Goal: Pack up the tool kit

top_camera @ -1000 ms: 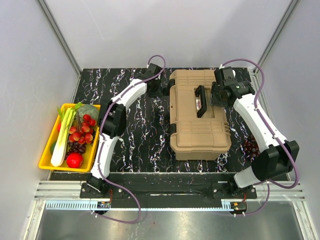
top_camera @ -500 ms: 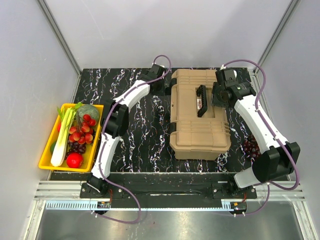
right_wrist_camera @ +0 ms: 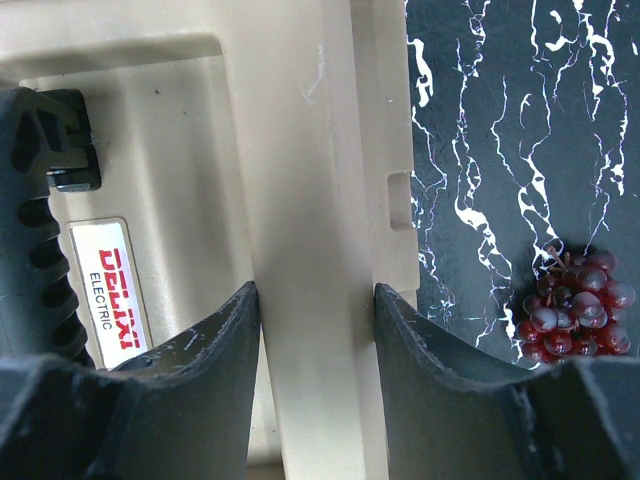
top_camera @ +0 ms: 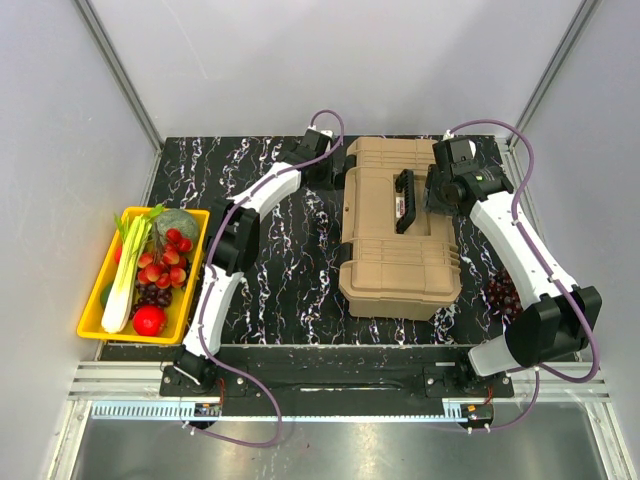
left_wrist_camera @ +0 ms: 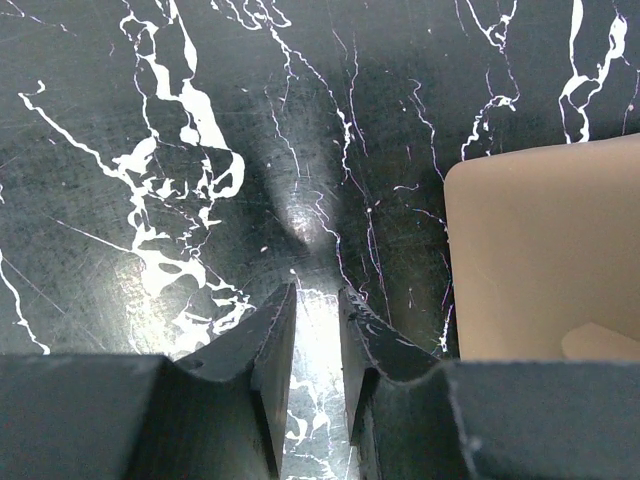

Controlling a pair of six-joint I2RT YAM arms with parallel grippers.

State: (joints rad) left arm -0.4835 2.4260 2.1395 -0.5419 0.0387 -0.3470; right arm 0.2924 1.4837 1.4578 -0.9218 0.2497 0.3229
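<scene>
- The right gripper [right_wrist_camera: 315, 290] is pinching a raised rib on the lid of the closed toolbox [top_camera: 400, 250], beside its black handle [top_camera: 403, 200].
- The left gripper [left_wrist_camera: 317, 295] is hovering narrowly parted and empty over the counter [left_wrist_camera: 150, 150], by the box's far left corner.
- The toolbox is lying mid-counter, and the arms are probably positioning it. Latching likely comes next.
- The latches are hard to make out, and the lid is hiding any tools.
</scene>
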